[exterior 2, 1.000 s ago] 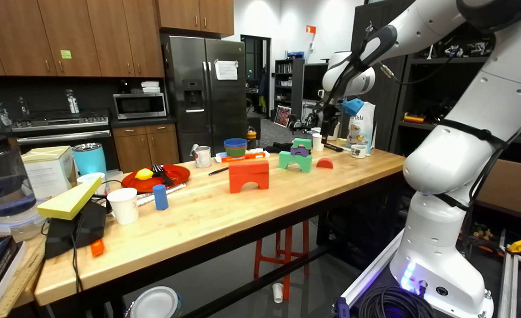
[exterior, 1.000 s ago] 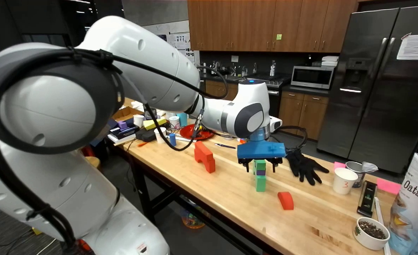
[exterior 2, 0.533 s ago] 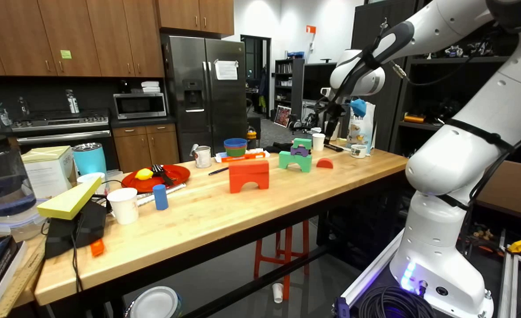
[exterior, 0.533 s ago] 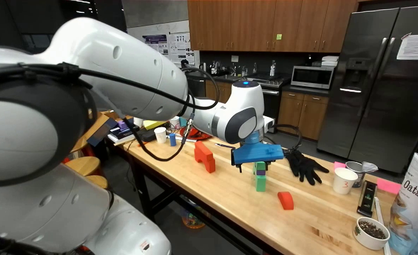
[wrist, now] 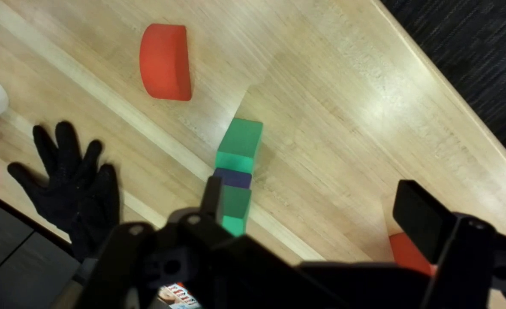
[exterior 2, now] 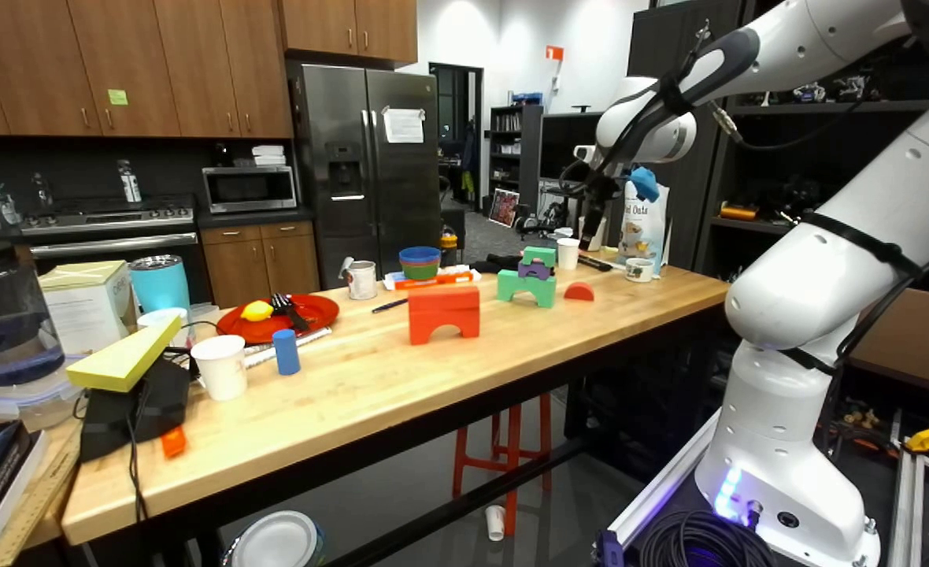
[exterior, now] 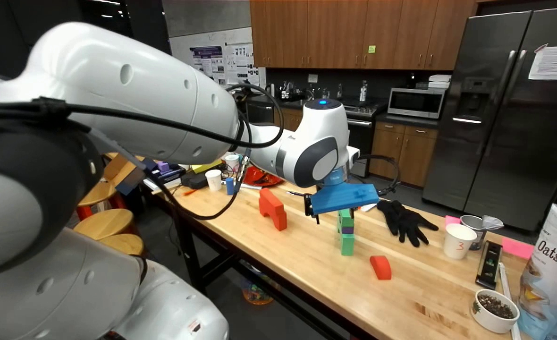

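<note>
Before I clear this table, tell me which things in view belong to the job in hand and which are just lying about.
Probably in the job, nearest the open gripper:
large green arch
purple arch
small green arch
perhaps red half-round block, red arch

Apparently just lying about:
black glove
oats bag
paper cup marked 3
white bowl
pen
red plate

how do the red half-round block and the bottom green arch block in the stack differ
Shape: the red half-round block has a curved top; the bottom green arch block has a flat top and an opening below. Size: the arch is wider than the half-round. State: the arch carries a purple arch block; the half-round carries nothing. Both sit on the wooden tabletop.
</note>
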Robot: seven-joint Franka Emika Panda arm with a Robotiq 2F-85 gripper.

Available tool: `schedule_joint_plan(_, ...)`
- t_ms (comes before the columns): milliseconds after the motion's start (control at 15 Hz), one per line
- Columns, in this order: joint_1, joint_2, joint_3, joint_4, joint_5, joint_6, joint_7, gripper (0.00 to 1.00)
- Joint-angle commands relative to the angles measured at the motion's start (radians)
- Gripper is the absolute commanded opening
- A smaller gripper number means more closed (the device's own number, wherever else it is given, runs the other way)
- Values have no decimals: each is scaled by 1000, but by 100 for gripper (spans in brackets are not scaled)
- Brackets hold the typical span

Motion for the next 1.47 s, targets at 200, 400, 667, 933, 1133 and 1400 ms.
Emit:
schedule_joint_plan(200, 77, -62, 4, 39, 45, -113, -95, 100)
schedule_joint_plan(400, 90, -50, 33, 100, 19, -190, -120, 100)
schedule_joint_plan(667, 97, 0, 80, 235, -19, -314, -143, 100)
schedule_joint_plan(933, 114, 104, 125, 444, -58, -445, -182, 100)
schedule_joint_plan(1133, 124, 219, 169, 633, -90, -526, -192, 100)
schedule_joint_plan(1400, 131, 381, 228, 875, -128, -627, -201, 100)
